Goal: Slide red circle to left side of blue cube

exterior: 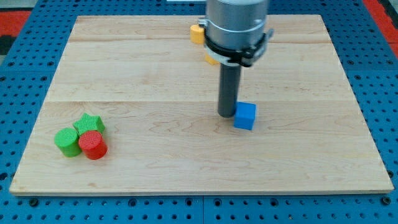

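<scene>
**What the view keeps back**

The arm's grey housing [237, 25] runs off the view's top, so everything above it is cut away. It covers parts of two yellow-orange blocks: one [197, 33] is mostly in view at its left flank, another [211, 58] peeks from under the black collar, and neither shape can be made out in full. My tip [227, 114] stands just beside the blue cube [245, 116], whose left face it partly masks; actual contact cannot be judged. The green star [89, 123] is partly covered by the red circle [93, 145].
</scene>
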### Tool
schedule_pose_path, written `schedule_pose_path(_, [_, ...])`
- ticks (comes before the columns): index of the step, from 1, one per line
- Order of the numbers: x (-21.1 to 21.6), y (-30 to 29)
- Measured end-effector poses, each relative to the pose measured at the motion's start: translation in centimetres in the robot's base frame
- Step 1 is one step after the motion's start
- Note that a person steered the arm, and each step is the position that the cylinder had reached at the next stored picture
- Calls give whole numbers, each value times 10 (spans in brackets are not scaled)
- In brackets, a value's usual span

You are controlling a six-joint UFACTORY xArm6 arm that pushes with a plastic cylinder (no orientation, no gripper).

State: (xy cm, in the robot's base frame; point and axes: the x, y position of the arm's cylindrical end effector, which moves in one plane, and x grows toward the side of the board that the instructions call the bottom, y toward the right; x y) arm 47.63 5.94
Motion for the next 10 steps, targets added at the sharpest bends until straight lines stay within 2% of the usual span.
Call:
schedule_pose_path(2, [11,81])
schedule_pose_path(3, [43,85])
schedule_pose_path(4, [48,45])
schedule_pose_path(5, [63,-38])
schedule_pose_path(6, [105,-103])
schedule_pose_path(7, [121,-206])
schedule_pose_path(8, [120,-302])
schedule_pose_path(9, [107,-332])
schedule_pose_path(10, [92,-316])
